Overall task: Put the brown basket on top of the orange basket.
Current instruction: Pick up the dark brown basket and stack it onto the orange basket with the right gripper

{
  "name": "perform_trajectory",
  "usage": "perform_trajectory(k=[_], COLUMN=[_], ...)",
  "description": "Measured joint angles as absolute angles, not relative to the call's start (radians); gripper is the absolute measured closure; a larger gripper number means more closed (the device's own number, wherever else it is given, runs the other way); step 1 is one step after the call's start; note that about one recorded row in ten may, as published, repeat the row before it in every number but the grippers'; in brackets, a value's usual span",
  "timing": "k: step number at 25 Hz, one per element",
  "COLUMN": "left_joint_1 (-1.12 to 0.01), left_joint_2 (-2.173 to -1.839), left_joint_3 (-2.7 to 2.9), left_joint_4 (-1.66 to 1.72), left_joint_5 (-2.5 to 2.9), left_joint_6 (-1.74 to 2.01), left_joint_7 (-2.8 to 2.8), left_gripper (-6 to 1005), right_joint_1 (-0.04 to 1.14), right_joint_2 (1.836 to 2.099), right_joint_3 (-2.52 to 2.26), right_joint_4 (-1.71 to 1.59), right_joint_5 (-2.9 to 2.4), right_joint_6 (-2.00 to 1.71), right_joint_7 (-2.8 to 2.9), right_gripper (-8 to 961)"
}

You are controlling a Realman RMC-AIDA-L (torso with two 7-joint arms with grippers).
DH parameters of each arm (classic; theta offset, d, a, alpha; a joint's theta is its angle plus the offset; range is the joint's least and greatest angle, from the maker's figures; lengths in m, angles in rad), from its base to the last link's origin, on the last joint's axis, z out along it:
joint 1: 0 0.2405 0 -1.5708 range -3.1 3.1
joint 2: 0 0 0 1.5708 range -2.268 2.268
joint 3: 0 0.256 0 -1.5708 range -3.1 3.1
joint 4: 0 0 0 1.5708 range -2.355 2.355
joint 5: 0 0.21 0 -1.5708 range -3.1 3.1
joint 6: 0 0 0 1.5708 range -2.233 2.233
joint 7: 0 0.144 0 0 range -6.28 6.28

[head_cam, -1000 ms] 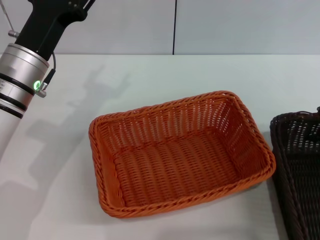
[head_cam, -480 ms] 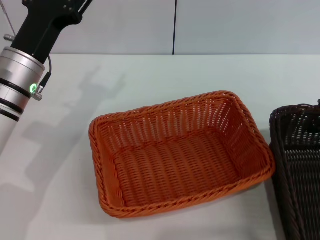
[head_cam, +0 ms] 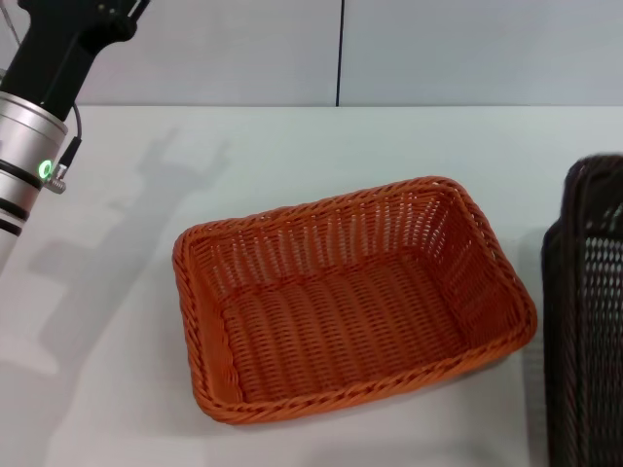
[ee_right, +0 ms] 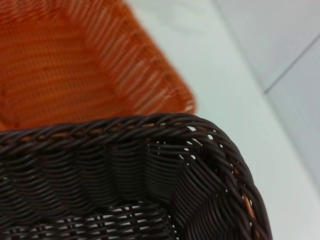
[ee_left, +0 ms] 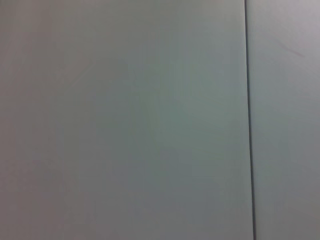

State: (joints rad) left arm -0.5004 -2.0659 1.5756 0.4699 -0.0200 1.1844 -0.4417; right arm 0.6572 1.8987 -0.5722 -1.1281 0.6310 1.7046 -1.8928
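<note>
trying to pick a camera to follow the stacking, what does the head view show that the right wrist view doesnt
Only the head view shows the whole orange basket, the table around it, and the left arm raised at the robot's far left. Only the right wrist view shows the brown basket up close: braided rim, inner weave and a corner. Both show the two baskets side by side, the brown basket on the robot's right, not yet on the orange basket.

Pretty plain setup, just a white desk (head_cam: 292,146) with soft shadows on it, pushed up against a pale grey-blue wall (head_cam: 467,49) with one dark vertical seam (head_cam: 341,53) running down it.
</note>
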Motion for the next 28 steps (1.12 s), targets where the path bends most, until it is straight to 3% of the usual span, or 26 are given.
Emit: perform_trajectory(k=[7,14,21,28], left_joint_1=[-0.495,-0.489,-0.485,-0.474], left_joint_2=[-2.063,-2.061,-2.062,-2.062], left_joint_3=[1.561,1.549,1.548,1.541], left_joint_4=[0.475,0.480,0.480,0.479], left_joint_5=[-0.020,-0.020,-0.020,-0.020], left_joint_6=[1.218,1.246,1.247,1.247], left_joint_7=[-0.444,-0.444,-0.436,-0.435], left_gripper=[156,155,155,155], right_joint_1=[0.583,0.579,0.579,0.622], right_joint_2=[1.835,1.817,1.825,1.866], right_joint_3=[-0.500,-0.397,-0.375,-0.377], right_joint_4=[-1.161,-1.198,-1.197,-1.168], right_joint_5=[0.856,0.930,1.068,1.118], right_joint_6=[1.708,1.685,1.583,1.566], right_joint_7=[-1.886,-1.897,-1.906,-1.993], right_gripper=[712,737,773,788])
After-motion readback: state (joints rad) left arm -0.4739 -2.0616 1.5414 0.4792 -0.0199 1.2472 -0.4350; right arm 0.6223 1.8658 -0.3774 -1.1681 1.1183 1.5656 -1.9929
